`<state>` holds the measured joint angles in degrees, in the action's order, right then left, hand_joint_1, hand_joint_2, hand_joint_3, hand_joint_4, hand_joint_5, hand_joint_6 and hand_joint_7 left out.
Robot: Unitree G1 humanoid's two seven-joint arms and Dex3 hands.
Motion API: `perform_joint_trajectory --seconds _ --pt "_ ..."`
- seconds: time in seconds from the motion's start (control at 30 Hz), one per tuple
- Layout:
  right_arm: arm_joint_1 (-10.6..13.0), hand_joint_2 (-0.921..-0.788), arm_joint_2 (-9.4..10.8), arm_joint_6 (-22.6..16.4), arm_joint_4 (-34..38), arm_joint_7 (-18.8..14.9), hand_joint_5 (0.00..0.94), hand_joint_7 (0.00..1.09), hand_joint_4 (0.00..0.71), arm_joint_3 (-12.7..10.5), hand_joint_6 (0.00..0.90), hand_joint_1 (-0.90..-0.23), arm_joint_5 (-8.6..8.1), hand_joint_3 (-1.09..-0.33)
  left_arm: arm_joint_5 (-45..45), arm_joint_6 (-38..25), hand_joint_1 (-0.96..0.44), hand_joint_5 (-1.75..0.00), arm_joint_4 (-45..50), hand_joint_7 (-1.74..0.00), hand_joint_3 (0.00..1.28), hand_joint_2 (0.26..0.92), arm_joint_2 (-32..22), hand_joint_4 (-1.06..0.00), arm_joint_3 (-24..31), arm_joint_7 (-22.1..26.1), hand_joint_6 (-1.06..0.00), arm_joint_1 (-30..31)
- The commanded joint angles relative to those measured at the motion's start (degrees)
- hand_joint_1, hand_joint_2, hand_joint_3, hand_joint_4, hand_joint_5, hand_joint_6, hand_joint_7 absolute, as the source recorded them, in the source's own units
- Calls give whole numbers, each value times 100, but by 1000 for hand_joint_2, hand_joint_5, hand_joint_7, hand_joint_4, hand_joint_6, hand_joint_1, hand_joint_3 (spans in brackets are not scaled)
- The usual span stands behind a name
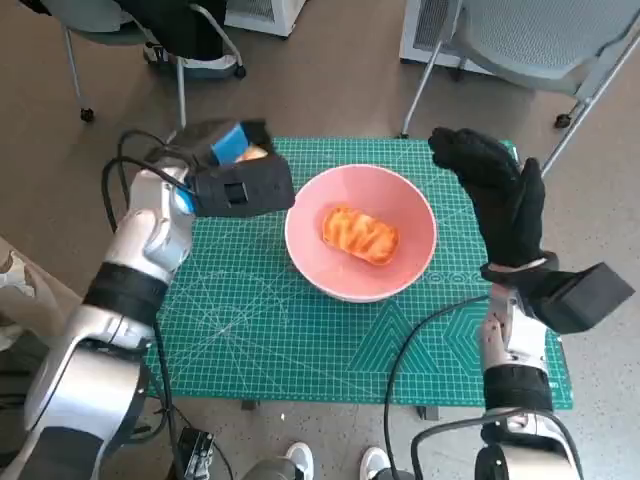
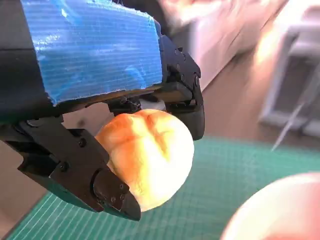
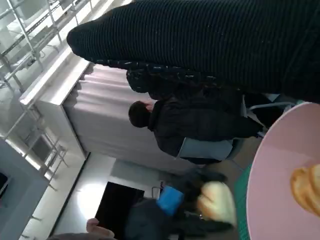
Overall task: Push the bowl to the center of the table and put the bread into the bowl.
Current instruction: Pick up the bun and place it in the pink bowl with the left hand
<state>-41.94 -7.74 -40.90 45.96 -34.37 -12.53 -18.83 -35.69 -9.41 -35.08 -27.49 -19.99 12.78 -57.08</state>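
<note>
No brand, label or readable writing shows on anything; the green cutting mat (image 1: 300, 330) covering the table carries only pale grid and angle lines. Far left, left hand (image 1: 235, 165) raised over the mat's rear left corner, blue tape on its back, fingers (image 2: 105, 187) closed around a pale golden bread roll (image 2: 147, 157); the roll is held clear of the mat. Behind it, chair legs on castors (image 1: 85, 112) stand on the brown floor. Centre: pink bowl (image 1: 400, 205) sits about mid-table on the mat, with a glazed orange-brown pastry (image 1: 360, 235) lying inside. Right of the bowl, right hand (image 1: 500, 200) in the black knitted glove hovers just beside the rim, fingers spread, holding nothing. A grey chair (image 1: 540, 40) stands beyond the rear right corner. Right wrist view shows a seated person in dark clothes (image 3: 195, 125).
</note>
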Motion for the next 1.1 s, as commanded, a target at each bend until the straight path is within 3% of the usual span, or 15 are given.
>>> perform_joint_trajectory --seconds 0.03,0.4,0.67,1.1 --pt "54 -921 21 37 153 -61 0 504 210 0 83 -649 -6 -765 103 -236 2 -1167 2141 -977 85 873 -387 -780 646 16 -716 731" --pt "53 -921 21 38 183 -85 0 505 210 -15 82 -655 -32 -763 -12 -299 3 -1031 2727 -1074 66 871 -298 -809 671 229 -722 855" --pt "29 -921 23 38 225 -122 0 506 210 -41 83 -661 -49 -761 -17 -260 2 -1012 2887 -1135 48 890 146 -795 330 406 -693 829" --pt "102 -921 -2 37 112 -109 0 506 210 -51 82 -663 -44 -761 24 201 2 -1055 2259 -1163 28 915 772 -750 -160 507 -673 533"
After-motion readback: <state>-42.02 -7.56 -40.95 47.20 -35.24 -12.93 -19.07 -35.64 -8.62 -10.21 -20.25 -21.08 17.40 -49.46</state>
